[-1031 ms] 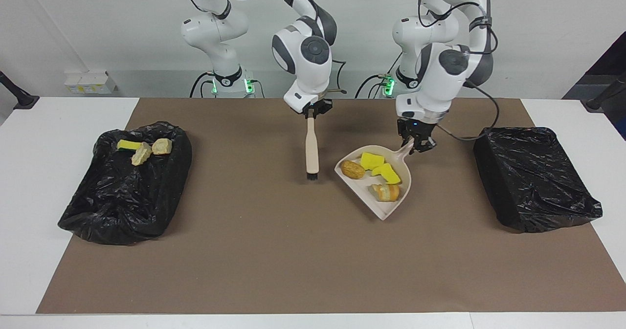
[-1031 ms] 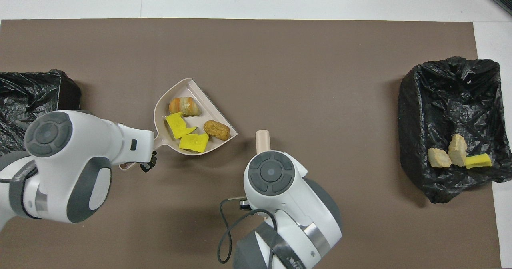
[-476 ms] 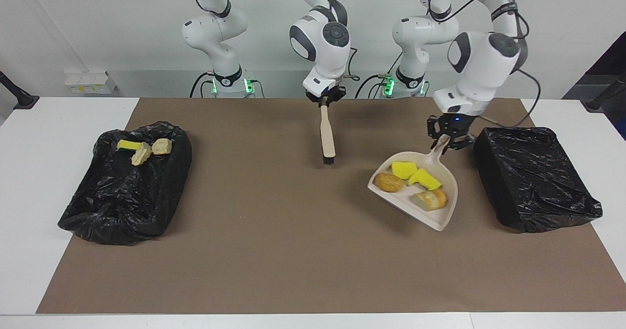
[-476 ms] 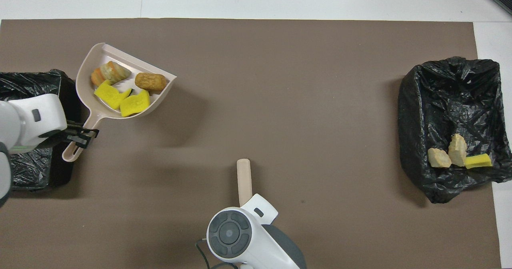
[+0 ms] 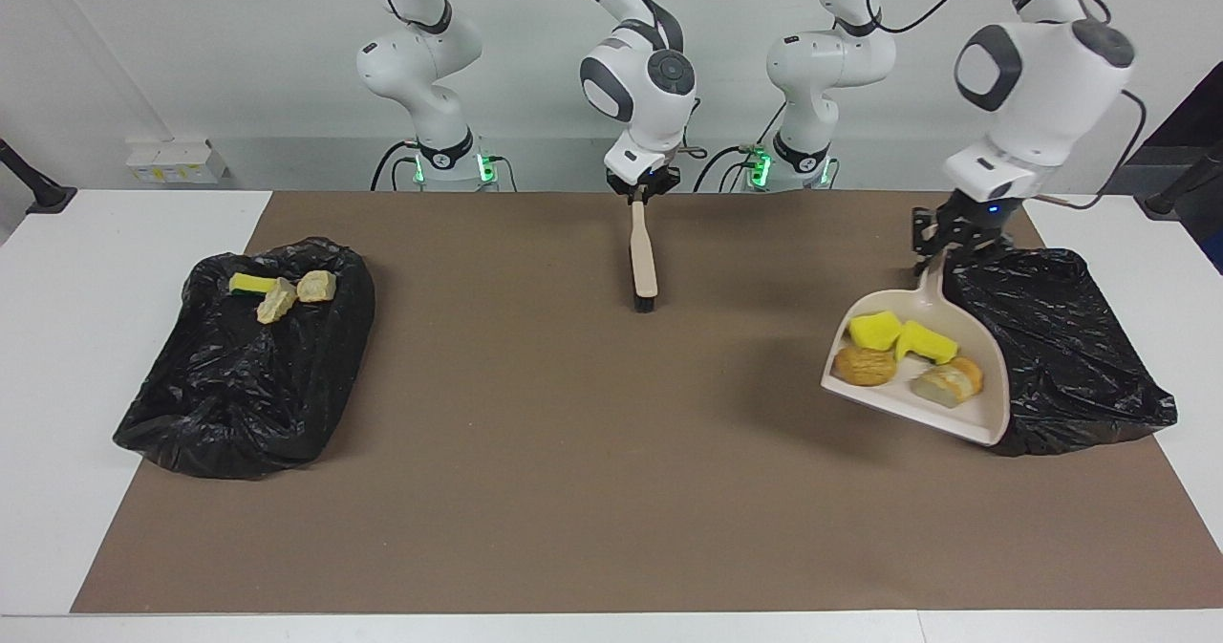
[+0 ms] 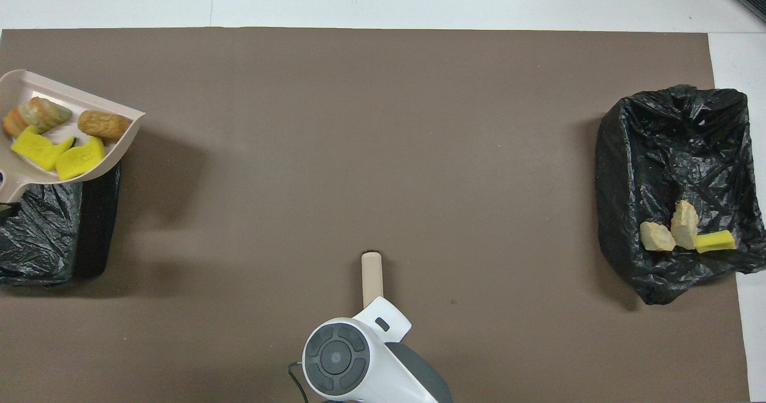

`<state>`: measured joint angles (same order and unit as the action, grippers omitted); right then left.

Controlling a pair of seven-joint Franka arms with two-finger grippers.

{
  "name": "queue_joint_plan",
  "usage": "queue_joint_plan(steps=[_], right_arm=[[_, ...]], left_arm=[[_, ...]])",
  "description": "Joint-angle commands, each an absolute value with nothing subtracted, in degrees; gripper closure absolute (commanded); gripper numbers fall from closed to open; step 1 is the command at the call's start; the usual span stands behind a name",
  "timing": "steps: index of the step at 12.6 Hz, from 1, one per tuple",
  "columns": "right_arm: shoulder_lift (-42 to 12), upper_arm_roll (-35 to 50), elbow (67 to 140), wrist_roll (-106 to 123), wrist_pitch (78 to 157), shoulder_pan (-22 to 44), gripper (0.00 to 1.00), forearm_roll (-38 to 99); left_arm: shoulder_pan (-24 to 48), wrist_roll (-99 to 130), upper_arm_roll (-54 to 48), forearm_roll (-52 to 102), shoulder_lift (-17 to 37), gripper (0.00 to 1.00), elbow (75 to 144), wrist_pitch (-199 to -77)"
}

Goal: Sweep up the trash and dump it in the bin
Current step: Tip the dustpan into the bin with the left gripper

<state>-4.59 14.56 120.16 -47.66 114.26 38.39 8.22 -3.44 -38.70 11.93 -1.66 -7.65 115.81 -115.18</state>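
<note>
My left gripper (image 5: 941, 245) grips the dustpan (image 5: 960, 412) handle, four trash pieces (image 5: 903, 354) aboard, raised at the near bin (image 5: 1061, 347) edge. Dump left. Right gripper (image 5: 641, 194) clamps brush (image 5: 642, 261), waiting. Three pieces already lie in the other bin (image 5: 248, 366).

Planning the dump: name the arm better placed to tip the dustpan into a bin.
Left. Its hand already grips the dustpan with four pieces of trash, raised beside the bin at its end. The right hand holds the brush mid-table.

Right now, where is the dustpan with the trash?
The dustpan hangs in the air from the left gripper, partly over the black bin at the left arm's end of the table.
</note>
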Motion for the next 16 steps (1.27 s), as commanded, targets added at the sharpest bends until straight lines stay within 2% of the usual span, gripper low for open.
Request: queue_joint_plan(steps=[1, 3, 5, 7, 10, 13, 16], right_arm=[[-3.96, 14.85, 115.42, -47.02, 111.03, 34.91, 0.0, 9.14], [-3.87, 14.59, 109.28, -43.97, 104.36, 31.31, 0.0, 9.23], [-3.78, 14.42, 103.83, -37.83, 99.43, 27.35, 0.0, 8.88], [-4.13, 14.33, 100.3, -31.15, 98.35, 22.96, 0.0, 7.82], [-3.78, 14.33, 95.65, -24.81, 98.0, 15.15, 0.0, 4.5], [-3.69, 13.98, 92.73, -14.54, 96.6, 8.19, 0.0, 2.65], [-3.34, 13.27, 89.56, -7.84, 90.98, 3.27, 0.0, -2.01]], left_arm=[[-3.25, -51.09, 19.04, -7.88, -3.62, 1.0, 111.55, -116.98], [-3.34, -63.14, 22.75, -13.25, -1.59, 1.0, 107.86, -116.02], [-3.17, -65.3, 22.85, -22.09, -1.23, 1.0, 107.67, -115.76], [-2.2, -65.3, 22.59, -35.1, -0.97, 1.0, 107.4, -114.88], [0.08, -65.39, 20.75, -44.26, -0.88, 1.0, 105.74, -107.96], [0.17, -65.92, 15.22, -49.37, -0.88, 1.0, 103.63, -100.22], [0.52, -65.74, 11.43, -53.07, -0.7, 1.0, 101.69, -96.42]])
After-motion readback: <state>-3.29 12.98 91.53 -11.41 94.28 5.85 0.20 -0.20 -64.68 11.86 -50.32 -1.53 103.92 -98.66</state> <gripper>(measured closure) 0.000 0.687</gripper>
